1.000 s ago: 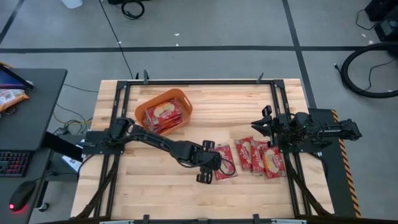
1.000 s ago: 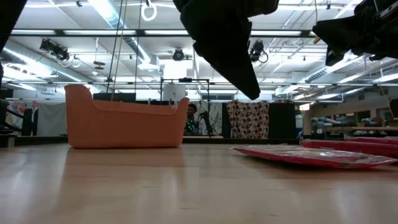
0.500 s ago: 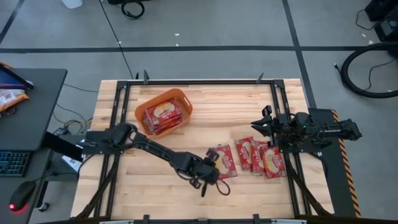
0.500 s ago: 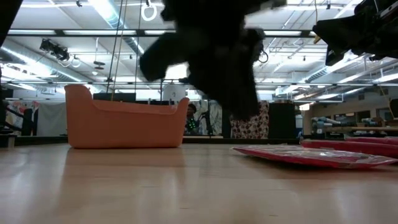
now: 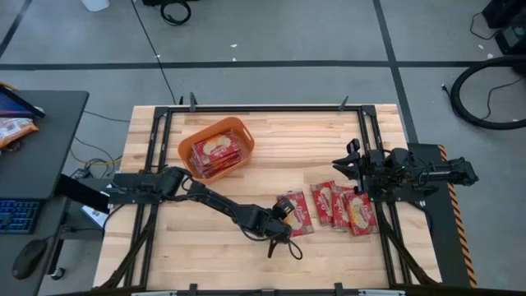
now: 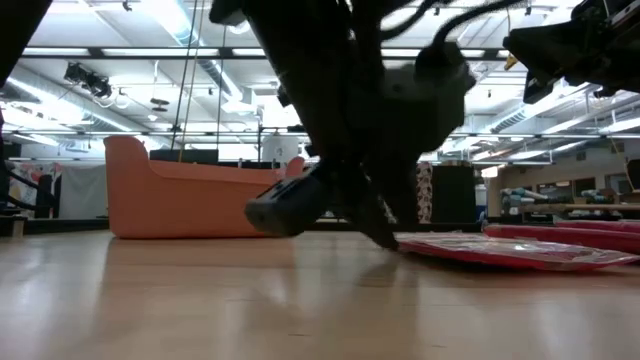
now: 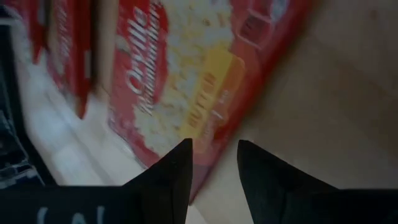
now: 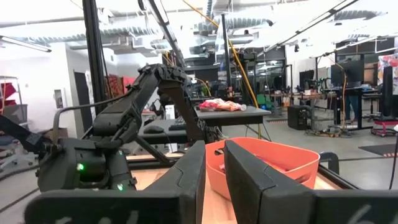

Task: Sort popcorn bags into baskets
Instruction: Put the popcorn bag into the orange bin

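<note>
Several red popcorn bags lie flat on the wood right of centre, seen edge-on in the low view. More bags lie in the orange basket at the table's far left. My left gripper is down at the table top, at the near-left corner of the leftmost bag. It is open by a narrow gap astride the bag's edge. My right gripper waits above the right edge, slightly open. My left gripper comes slanting down from the table's left at the leftmost bag's left edge, near its near corner. One finger stands over the bag, the other over bare wood beside it. The bag lies flat. Whether the fingers touch it, I cannot tell.
Black frame rails run along the table's left, right and far sides. Bare wood lies between the basket and the bags and along the near edge. A desk with a keyboard stands off the left edge.
My left gripper has come down from above the table to the table top and shifted slightly toward the near edge, ending at the leftmost bag's near-left corner. The bags and the basket lie as before.
</note>
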Controlling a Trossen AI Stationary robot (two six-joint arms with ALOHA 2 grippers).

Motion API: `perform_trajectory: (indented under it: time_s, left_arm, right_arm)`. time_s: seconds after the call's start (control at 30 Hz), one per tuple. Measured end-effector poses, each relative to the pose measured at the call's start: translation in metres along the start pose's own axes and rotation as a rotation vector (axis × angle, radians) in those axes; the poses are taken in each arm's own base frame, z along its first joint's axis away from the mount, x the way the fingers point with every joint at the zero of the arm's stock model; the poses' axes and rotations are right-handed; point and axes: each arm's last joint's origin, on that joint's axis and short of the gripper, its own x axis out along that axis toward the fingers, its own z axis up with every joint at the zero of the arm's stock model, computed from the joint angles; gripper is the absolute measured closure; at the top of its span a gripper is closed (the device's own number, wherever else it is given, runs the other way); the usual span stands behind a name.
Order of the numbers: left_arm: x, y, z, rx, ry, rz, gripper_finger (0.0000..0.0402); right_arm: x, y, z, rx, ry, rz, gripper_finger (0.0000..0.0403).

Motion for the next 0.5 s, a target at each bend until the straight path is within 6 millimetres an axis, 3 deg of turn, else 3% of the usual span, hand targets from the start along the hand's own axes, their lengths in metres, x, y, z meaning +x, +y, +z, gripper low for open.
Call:
perform_trajectory:
  time_s: [0.33, 0.5]
  left_arm:
    - [0.020, 0.004, -0.004, -0.014, 0.002, 0.021, 0.0274]
    - [0.023, 0.006, -0.006, -0.037, -0.016, -0.006, 0.0336]
  right_arm:
    - [0.000, 0.000, 0.000, 0.000, -0.005, 0.000, 0.0337]
    - [0.000, 0.000, 0.001, 0.000, -0.006, 0.000, 0.0337]
